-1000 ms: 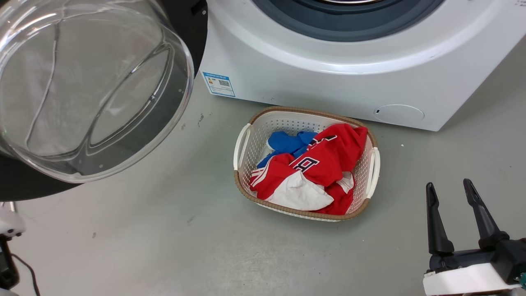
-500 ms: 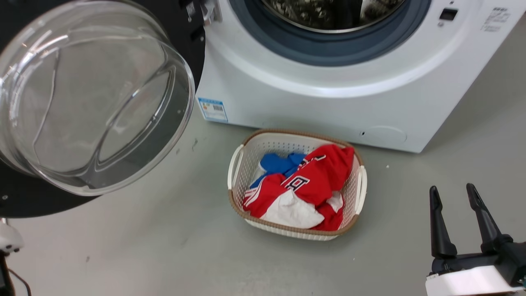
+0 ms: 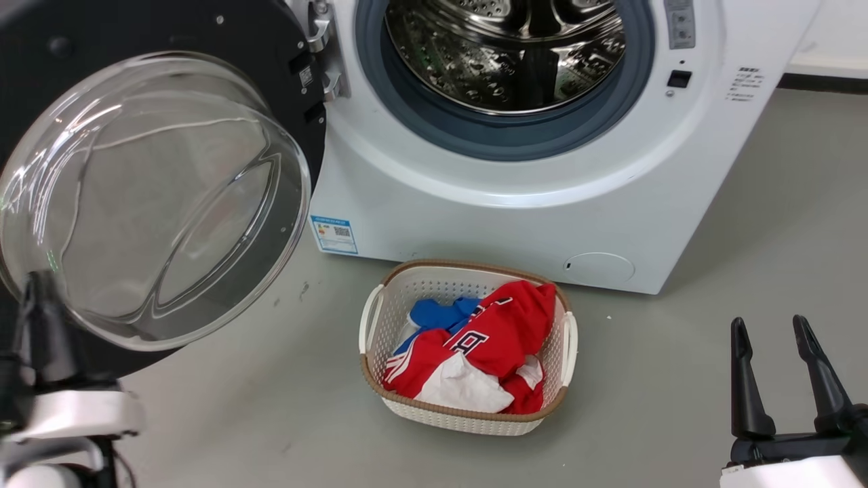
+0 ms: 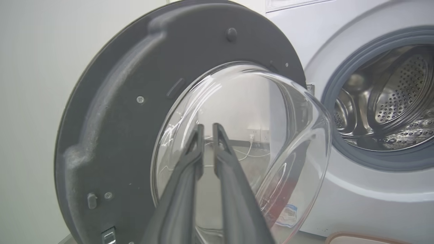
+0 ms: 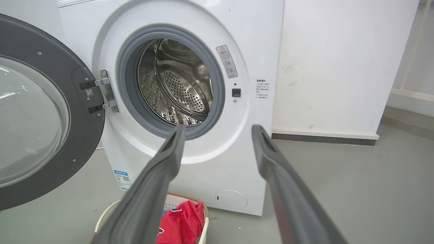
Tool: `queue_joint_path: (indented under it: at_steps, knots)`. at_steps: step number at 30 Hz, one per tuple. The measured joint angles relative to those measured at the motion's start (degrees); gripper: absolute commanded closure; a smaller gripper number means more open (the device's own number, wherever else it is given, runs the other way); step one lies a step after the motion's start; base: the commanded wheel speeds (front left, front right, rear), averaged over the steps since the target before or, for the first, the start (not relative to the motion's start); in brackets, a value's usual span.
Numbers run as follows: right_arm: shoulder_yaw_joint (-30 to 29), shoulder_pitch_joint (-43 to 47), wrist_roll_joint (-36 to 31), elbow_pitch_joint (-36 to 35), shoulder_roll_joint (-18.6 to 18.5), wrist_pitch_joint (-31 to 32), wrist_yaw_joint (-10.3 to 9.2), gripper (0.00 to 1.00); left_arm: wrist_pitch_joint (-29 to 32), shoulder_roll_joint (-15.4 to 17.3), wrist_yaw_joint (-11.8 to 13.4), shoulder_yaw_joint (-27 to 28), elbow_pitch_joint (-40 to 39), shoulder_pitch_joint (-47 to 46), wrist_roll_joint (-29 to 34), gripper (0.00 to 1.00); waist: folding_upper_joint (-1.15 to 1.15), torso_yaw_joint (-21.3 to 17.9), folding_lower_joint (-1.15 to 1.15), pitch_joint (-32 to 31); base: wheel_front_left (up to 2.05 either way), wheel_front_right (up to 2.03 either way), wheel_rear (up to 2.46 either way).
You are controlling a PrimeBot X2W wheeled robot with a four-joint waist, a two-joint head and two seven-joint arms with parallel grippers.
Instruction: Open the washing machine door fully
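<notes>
Closest to the robot, the left gripper (image 4: 208, 128) has its fingers drawn almost together, with only a slit between them and nothing held. They point at the bulging glass of the door (image 3: 156, 196), though whether they touch it cannot be told. The right gripper (image 3: 768, 325) hangs low at the right over the floor (image 3: 271, 420), its fingers spread wide and empty, well apart from everything. The door is swung out to the left of the washing machine (image 3: 475, 217) with its inner face turned toward the robot, so little travel seems to remain. To finish well, the closed left fingers should press on the dark inner ring rather than the slick curved glass, where they could skid off. They should press far from the hinge (image 3: 325, 61) for leverage and follow the door's arc instead of pushing straight. A slow push that eases off once the hinge stops would spare the mount. The basket (image 3: 468, 264) of red, white and blue clothes (image 3: 481, 339) sits just in front of the machine, outside the door's sweep. Beyond it, the steel drum (image 3: 505, 54) stands exposed.
</notes>
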Motion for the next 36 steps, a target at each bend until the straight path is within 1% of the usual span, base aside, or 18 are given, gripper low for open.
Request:
queue_joint_path:
  at_steps: [3, 7, 14, 20, 25, 32, 36]
  knots:
    - [0.0, 0.2, 0.1, -0.3, 0.0, 0.0, 0.00, 0.00, 0.0, -1.7, -0.1, -2.5, -3.2, 1.6, 1.2, 0.00, 0.00, -0.7, 0.00, -0.8, 0.00, 0.00, 0.00]
    - [0.0, 0.7, 0.1, -0.3, 0.0, 0.0, 0.00, 0.00, 0.0, -3.3, -0.5, -5.7, -5.6, 3.7, 2.1, 0.00, 0.00, -1.8, 0.00, -1.9, 0.00, 0.00, 0.00]
    - [0.4, 1.5, 0.1, -0.4, 0.0, 0.0, 0.00, 0.00, 0.0, -5.5, -0.9, -10.9, -6.0, 6.4, 2.4, 0.00, 0.00, -4.4, 0.00, -3.6, 0.00, 0.00, 0.00]
    - [0.8, 2.3, 0.2, -0.9, 0.0, 0.0, 0.00, 0.00, 0.0, -6.6, 0.3, -13.5, -5.1, 8.5, 1.9, 0.00, 0.00, -7.0, 0.00, -4.4, 0.00, 0.00, 0.00]
    - [1.3, 3.2, 0.3, -0.8, 0.0, 0.0, 0.00, 0.00, 0.0, -7.0, 1.3, -15.1, -4.1, 10.0, 0.9, 0.00, 0.00, -8.5, 0.00, -4.7, 0.00, 0.00, 0.00]
    - [2.1, 4.0, 0.6, 0.3, 0.0, 0.0, 0.00, 0.00, 0.0, -7.2, 2.7, -15.9, -2.5, 11.3, 1.0, 0.00, 0.00, -9.1, 0.00, -5.0, 0.00, 0.00, 0.00]
    - [2.3, 4.2, 0.8, 0.7, 0.0, 0.0, 0.00, 0.00, 0.0, -7.3, 3.1, -16.0, -1.9, 11.9, 1.0, 0.00, 0.00, -9.0, 0.00, -5.3, 0.00, 0.00, 0.00]
